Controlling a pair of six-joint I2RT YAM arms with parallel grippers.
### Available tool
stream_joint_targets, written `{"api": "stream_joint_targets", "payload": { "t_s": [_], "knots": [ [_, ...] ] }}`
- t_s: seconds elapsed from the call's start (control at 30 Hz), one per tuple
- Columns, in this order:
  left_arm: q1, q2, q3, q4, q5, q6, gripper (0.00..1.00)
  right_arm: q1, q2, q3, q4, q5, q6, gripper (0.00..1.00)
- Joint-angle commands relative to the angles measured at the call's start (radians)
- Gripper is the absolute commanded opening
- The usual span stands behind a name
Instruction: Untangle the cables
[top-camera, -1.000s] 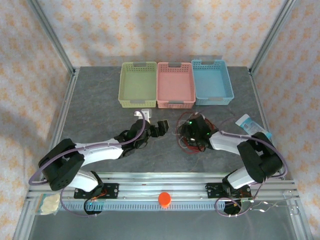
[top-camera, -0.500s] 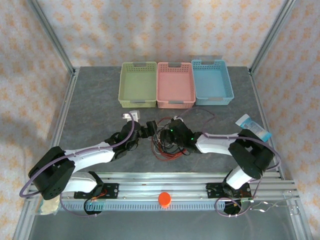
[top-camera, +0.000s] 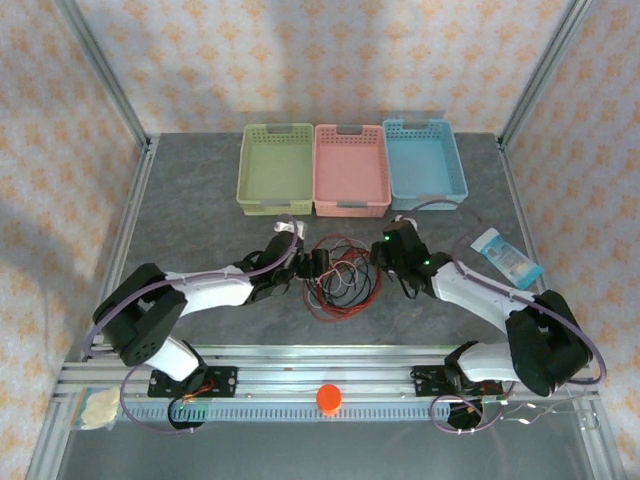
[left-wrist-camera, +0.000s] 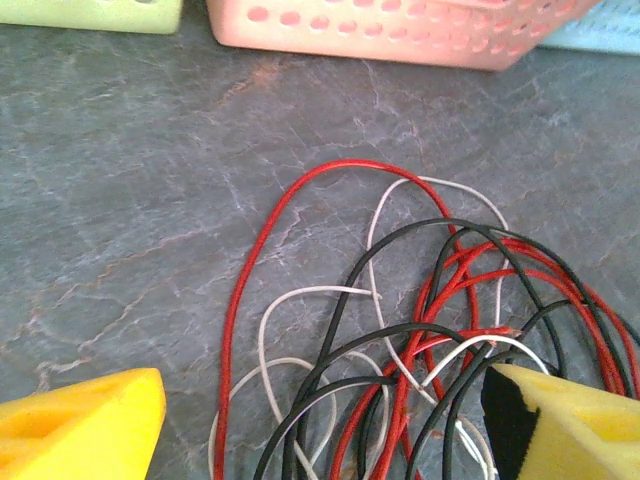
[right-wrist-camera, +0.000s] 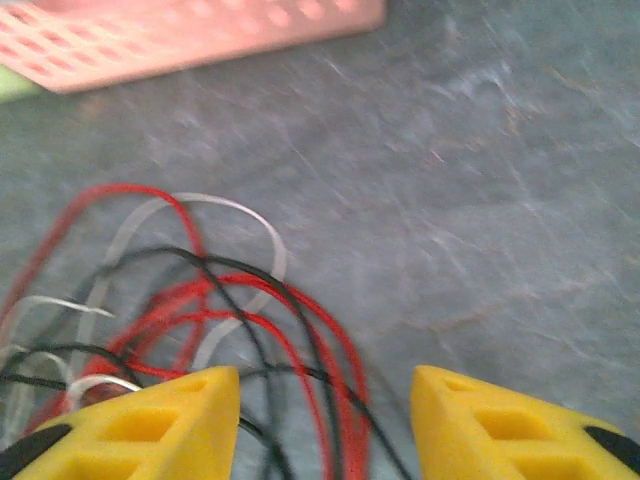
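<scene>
The cables (top-camera: 342, 277) lie in a loose tangle of red, black and pale white loops on the grey table, in front of the pink basket. My left gripper (top-camera: 318, 264) is at the tangle's left edge. In the left wrist view it (left-wrist-camera: 320, 430) stands open low over the cables (left-wrist-camera: 420, 340), with several strands lying between its yellow fingers (left-wrist-camera: 85, 430). My right gripper (top-camera: 387, 248) is at the tangle's upper right edge. It (right-wrist-camera: 325, 420) is open too, with red and black strands (right-wrist-camera: 300, 320) running between its fingers (right-wrist-camera: 510, 425).
A green basket (top-camera: 276, 168), a pink basket (top-camera: 350, 170) and a blue basket (top-camera: 424, 163) stand in a row at the back. A blue and white packet (top-camera: 506, 257) lies at the right. A small white part (top-camera: 288, 228) sits on the left gripper.
The right gripper has drawn back to the right, to the tangle's edge. The left gripper has come down at the tangle's edge. The cables now lie spread between the two grippers.
</scene>
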Motion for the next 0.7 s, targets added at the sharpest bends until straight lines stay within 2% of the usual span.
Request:
{"api": "stream_joint_targets", "payload": {
  "t_s": [0.0,0.2,0.3,0.67],
  "knots": [
    [-0.015,0.041,0.054,-0.078,0.016,0.047,0.84,-0.049,0.02,0.017,-0.144,-0.114,-0.068,0.46],
    [-0.026,0.113,0.133,-0.173,-0.048,0.062,0.88,-0.058,0.045,0.025,-0.225,-0.145,-0.036,0.44],
    [-0.034,0.143,0.168,-0.214,-0.085,0.065,0.9,-0.058,0.057,0.037,-0.268,-0.123,-0.002,0.43],
    [-0.052,0.212,0.227,-0.264,-0.141,0.059,0.91,-0.058,0.107,0.055,-0.25,-0.14,-0.004,0.38]
  ]
}}
